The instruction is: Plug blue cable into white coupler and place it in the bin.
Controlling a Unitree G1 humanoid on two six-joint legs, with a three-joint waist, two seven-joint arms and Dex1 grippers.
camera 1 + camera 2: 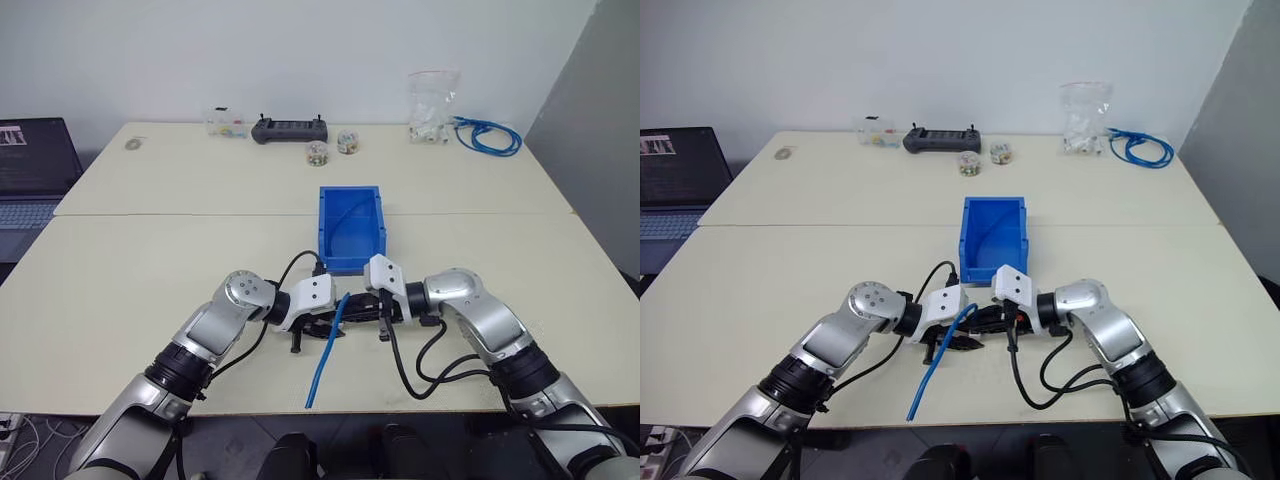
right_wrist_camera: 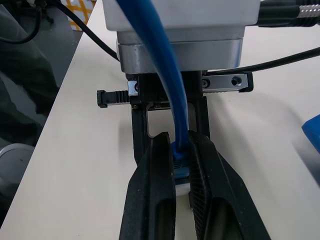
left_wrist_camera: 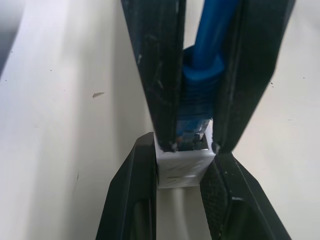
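Pale cream tabletop fills most of the frame, with a white wall behind it and an open laptop at the left edge. Low in the centre we see both arms meeting: the left gripper and the right gripper point toward each other just in front of the bin. In the left wrist view its jaws are drawn narrow around the white coupler, pinching it from both sides. The right jaws, also narrow, are clamped on the blue cable at its plug end, which sits at the mouth of the coupler; we cannot tell whether it is fully seated. From the grip the cable runs down toward the lower centre of the frame, its loose end sticking up in the air above the tabletop. The bin stands open-topped in the middle of the frame, and inside it we make out only a thin dark line along one inner wall. Along the far edge sit a black controller, small round containers, a clear bag of white parts and a coiled blue cable bundle at the upper right.
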